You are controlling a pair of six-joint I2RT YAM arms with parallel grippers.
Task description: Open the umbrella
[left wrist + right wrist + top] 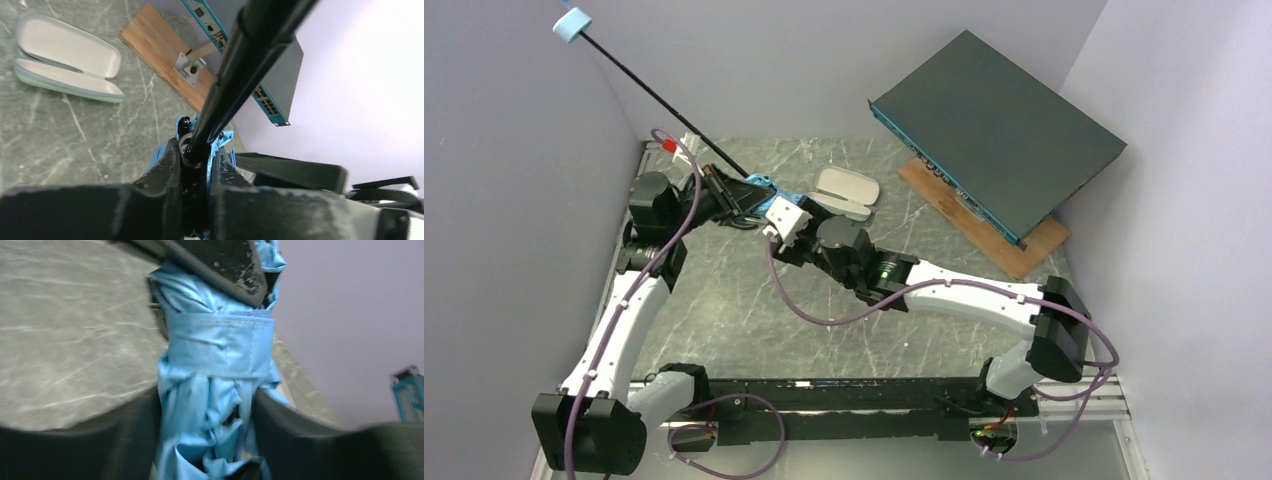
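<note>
The umbrella is folded, its sky-blue canopy (215,390) bundled and strapped shut. Its thin black shaft (664,100) is extended up and to the left, ending in the small light-blue handle (572,24) high near the left wall. My left gripper (739,195) is shut on the shaft's base by the canopy; in the left wrist view the fingers (167,167) clamp the black shaft (235,75). My right gripper (776,212) is opening around the bundled canopy, with blue fabric filling the gap between its jaws in the right wrist view.
A pale grey-green oblong case (846,192) lies open behind the grippers, also in the left wrist view (65,60). A big dark-grey flat box (994,125) leans on a wooden board (1014,240) at the back right. Walls close in left, back and right.
</note>
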